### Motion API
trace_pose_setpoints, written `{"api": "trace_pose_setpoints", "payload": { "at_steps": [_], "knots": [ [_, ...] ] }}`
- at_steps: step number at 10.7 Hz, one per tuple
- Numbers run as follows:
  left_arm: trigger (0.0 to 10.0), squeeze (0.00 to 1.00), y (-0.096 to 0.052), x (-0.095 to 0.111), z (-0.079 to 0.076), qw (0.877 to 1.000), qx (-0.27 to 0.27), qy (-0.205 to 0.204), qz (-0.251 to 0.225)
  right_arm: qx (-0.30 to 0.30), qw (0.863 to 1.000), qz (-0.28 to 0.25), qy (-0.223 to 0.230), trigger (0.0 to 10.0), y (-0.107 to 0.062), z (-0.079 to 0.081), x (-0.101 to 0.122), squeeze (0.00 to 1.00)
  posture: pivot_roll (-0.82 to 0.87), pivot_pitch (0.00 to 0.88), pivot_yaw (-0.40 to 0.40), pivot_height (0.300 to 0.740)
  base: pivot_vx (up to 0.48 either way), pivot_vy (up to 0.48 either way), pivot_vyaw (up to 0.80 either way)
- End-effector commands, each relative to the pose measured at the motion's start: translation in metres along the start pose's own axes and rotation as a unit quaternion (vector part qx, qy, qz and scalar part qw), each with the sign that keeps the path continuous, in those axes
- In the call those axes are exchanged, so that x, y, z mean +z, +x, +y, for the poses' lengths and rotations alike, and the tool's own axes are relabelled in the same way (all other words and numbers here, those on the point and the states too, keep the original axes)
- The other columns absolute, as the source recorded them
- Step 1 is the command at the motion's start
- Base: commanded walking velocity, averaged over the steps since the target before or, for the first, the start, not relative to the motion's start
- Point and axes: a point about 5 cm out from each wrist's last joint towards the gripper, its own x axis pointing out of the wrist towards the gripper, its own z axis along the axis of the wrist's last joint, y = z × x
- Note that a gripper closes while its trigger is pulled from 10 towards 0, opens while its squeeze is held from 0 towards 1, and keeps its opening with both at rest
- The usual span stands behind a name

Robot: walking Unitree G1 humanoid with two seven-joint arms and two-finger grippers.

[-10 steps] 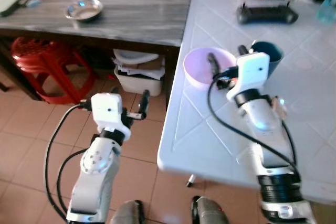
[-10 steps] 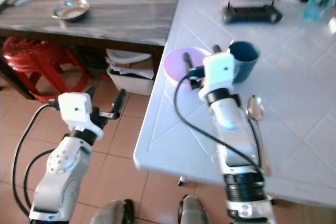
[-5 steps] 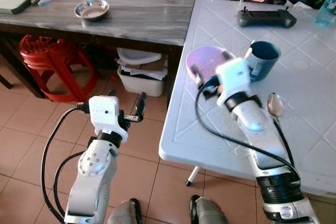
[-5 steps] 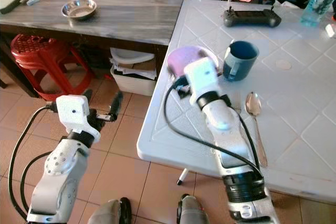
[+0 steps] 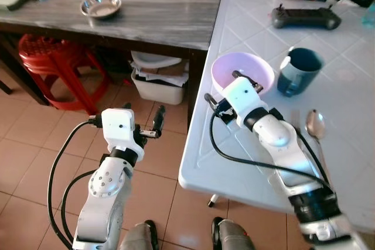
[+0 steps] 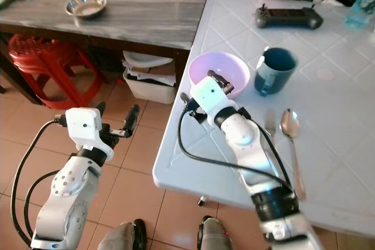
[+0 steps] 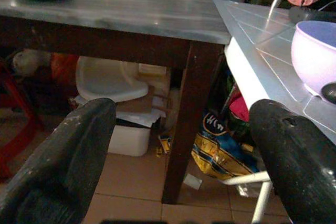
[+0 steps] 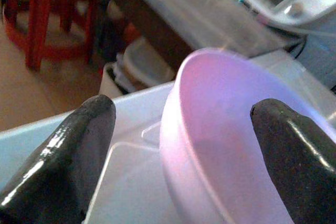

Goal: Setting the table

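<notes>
On white table (image 5: 246, 39), right claw (image 5: 234, 83) astride pink bowl (image 5: 243, 69).

bowl (image 5: 243, 71) lilac | mug (image 5: 299, 69) teal | stool (image 5: 50, 62) red (glossy)

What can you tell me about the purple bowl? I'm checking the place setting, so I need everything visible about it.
The purple bowl is a round, pale lilac bowl that looks like plastic, with smooth walls and nothing visible inside. It stands upright near the edge of the white table, just left of the dark teal mug. The right gripper is open at its rim, with one black finger over the inside and the other outside; whether they touch it cannot be told.
</notes>
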Motion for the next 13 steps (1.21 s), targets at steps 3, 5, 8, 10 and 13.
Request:
{"api": "trace_pose_setpoints", "payload": {
  "at_steps": [3, 5, 8, 10, 13],
  "knots": [
    [10.0, 0.00, -0.005, -0.004, -0.006, 1.000, -0.015, 0.007, 0.012, 0.034, 0.998, 0.034, -0.034, 0.0, 0.011, -0.002, -0.004, 0.00, -0.04, 0.197, 0.035, 0.740, 0.000, 0.000, 0.00],
    [10.0, 0.00, -0.004, -0.005, -0.002, 1.000, -0.006, 0.002, 0.018, 0.057, 0.996, 0.052, -0.049, 0.0, 0.012, -0.005, -0.006, 0.00, -0.04, 0.198, 0.033, 0.740, 0.000, 0.000, 0.00],
    [10.0, 0.00, -0.004, -0.006, -0.005, 1.000, -0.012, 0.001, 0.022, 0.075, 0.993, 0.085, -0.035, 0.0, 0.006, -0.006, -0.013, 0.00, -0.04, 0.201, 0.034, 0.740, 0.000, 0.000, 0.00],
    [10.0, 0.00, -0.004, -0.007, -0.004, 1.000, -0.011, 0.001, 0.026, 0.070, 0.994, 0.076, -0.038, 10.0, 0.004, -0.006, -0.013, 0.00, -0.04, 0.206, 0.034, 0.740, 0.000, 0.000, 0.00],
    [10.0, 0.00, -0.005, -0.010, -0.005, 0.999, -0.011, 0.001, 0.037, 0.027, 0.998, 0.053, -0.035, 10.0, 0.003, -0.021, 0.004, 0.00, -0.05, 0.208, 0.034, 0.740, 0.000, 0.000, 0.00]
  ]
}}
